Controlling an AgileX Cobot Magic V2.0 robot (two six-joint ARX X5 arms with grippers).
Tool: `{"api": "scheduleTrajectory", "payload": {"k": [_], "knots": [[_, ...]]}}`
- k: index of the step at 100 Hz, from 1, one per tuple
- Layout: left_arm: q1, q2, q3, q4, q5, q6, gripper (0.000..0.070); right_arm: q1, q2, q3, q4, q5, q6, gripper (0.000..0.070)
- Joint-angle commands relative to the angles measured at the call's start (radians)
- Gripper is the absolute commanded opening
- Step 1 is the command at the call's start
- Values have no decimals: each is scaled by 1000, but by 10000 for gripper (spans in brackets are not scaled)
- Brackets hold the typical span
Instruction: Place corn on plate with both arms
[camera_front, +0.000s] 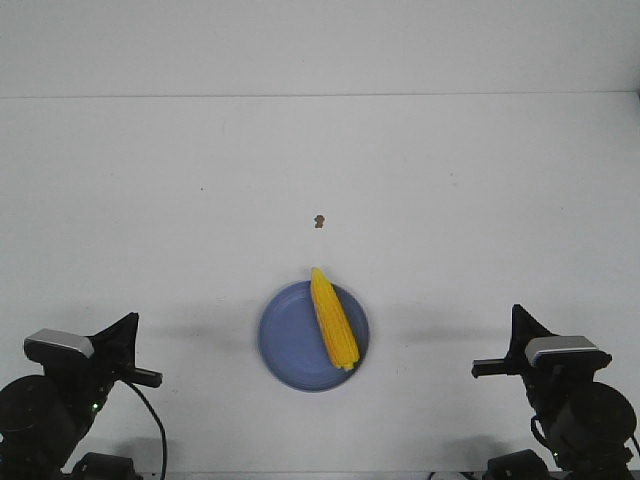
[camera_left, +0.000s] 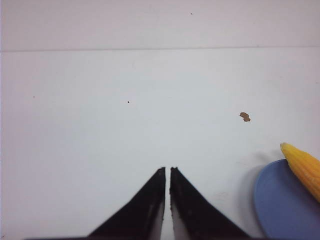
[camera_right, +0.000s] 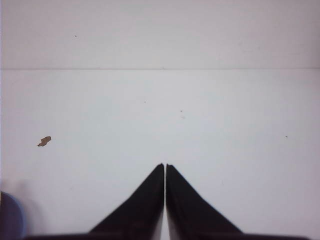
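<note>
On the plate (camera_front: 285, 350) the corn (camera_front: 333, 318) is already lying, both arms sitting well apart from it, jaws together, suggesting nothing remains.

We see two black arms, the left arm (camera_front: 60, 400) and the right arm (camera_front: 575, 400). Each has a silver-grey camera box on top and round black joints. A thin black cable (camera_front: 150, 405) loops by the left one. The fingers (camera_left: 145, 210) are black, flat and pointed like wedges.
</note>
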Motion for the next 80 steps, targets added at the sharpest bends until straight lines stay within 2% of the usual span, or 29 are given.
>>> {"api": "scheduleTrajectory", "payload": {"k": [1,80], "knots": [[0,0,10,10,-3,-2,4,1,1,3,13,2,5,0],[0,0,10,10,-3,-2,12,1,1,3,13,2,5,0]]}}
